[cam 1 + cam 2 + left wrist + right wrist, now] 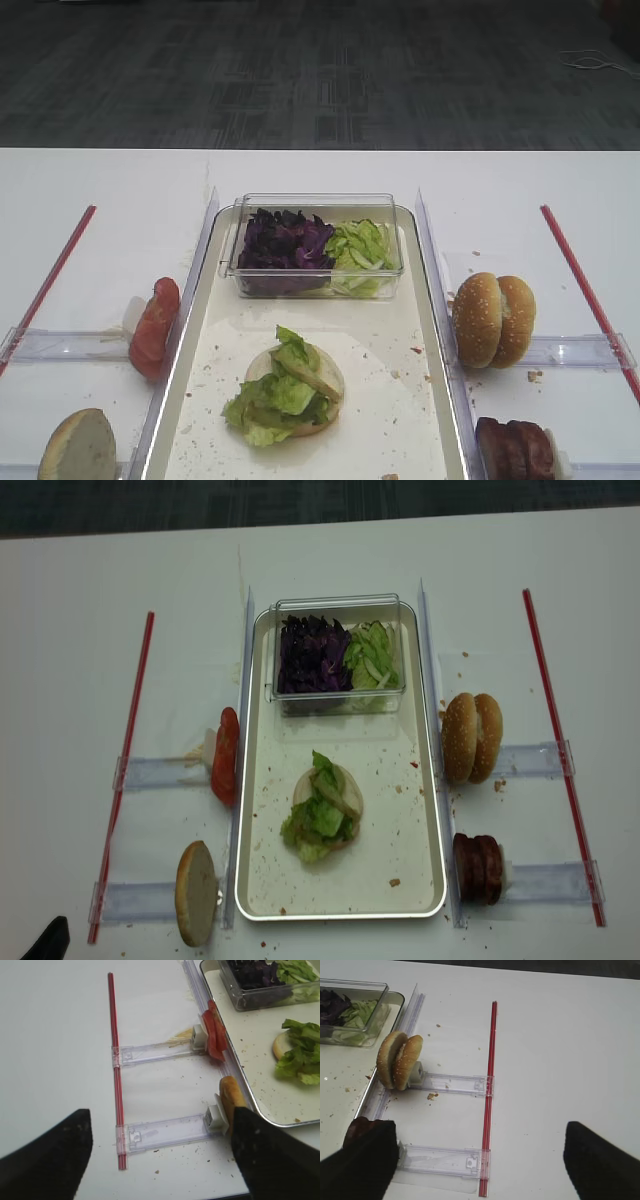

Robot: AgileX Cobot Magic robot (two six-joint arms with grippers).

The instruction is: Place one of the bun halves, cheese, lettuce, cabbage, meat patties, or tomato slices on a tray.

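Exterior high view: lettuce (283,392) lay on a bun half (318,378) at lower center of the tray (400,420).

Above it, a clear box (316,246) held cabbage (285,240) on its left side and more green leaves on its right. Tomato slices (154,326) stood left of the tray, bun halves (493,319) and meat patties (514,448) to its right. The right gripper (480,1160) had its fingers wide apart, holding nothing; the left gripper (162,1155) was wide apart too.
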